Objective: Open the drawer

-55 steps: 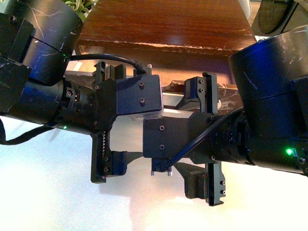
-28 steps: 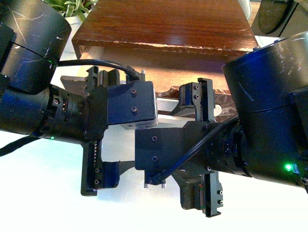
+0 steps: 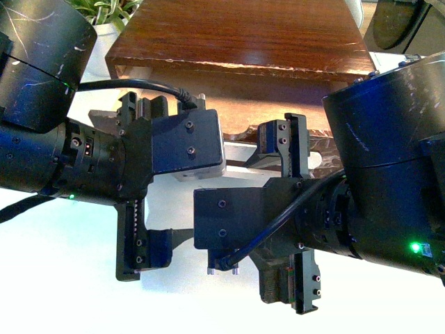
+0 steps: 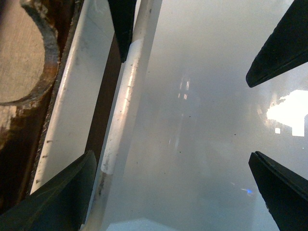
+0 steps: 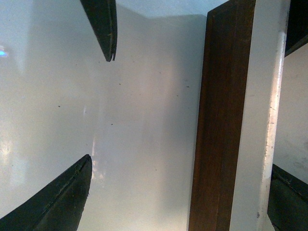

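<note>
Front view, left to right: a potted plant (image 3: pixel 104 12) stands at 11 o'clock. Below it the left gripper (image 3: pixel 147 182) reaches over the white worktop (image 3: pixel 62 292), its jaws spread wide and clamping nothing. At 12 o'clock, under a dark wooden top (image 3: pixel 236 35), the drawer (image 3: pixel 264 104) shows between the two arms. Its light tan inside is visible behind the scuffed front edge. At 3 o'clock the right gripper (image 3: pixel 288 209) also has its jaws fully apart and empty. Left wrist view: the white bar handle (image 4: pixel 126 96) runs just beside one finger (image 4: pixel 62 195), with the dark-brown front and its half-round notch beyond; the other finger is well apart from it. Right wrist view: the same handle and the dark-brown front lie close to one finger (image 5: pixel 288 197). Whether either finger touches the handle cannot be told.
</note>
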Action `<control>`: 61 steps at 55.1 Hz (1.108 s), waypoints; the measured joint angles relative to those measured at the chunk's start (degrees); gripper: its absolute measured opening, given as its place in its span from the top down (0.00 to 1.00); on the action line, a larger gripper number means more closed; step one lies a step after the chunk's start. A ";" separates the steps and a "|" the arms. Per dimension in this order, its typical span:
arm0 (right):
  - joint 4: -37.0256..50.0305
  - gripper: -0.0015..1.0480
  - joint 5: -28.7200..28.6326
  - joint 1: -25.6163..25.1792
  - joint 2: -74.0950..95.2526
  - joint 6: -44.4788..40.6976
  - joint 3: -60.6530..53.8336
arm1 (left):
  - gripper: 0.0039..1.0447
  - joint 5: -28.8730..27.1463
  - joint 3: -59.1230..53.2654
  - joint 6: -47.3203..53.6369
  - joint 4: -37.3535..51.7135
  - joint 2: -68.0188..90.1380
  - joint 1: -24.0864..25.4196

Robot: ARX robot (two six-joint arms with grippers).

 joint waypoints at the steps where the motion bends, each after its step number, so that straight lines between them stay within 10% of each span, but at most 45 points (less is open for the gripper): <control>1: 0.00 0.08 -0.02 -0.07 -0.07 0.00 0.00 | 0.08 -0.09 0.00 -0.44 0.04 -0.17 0.00; 37: -2.34 0.08 -2.19 -4.52 -14.05 -1.20 -4.28 | 0.08 3.65 -1.86 -7.52 -0.39 -10.10 2.62; 61: -10.56 0.08 -5.99 -20.20 -38.80 11.93 -11.21 | 0.08 7.52 -3.98 -26.73 0.15 -26.12 19.32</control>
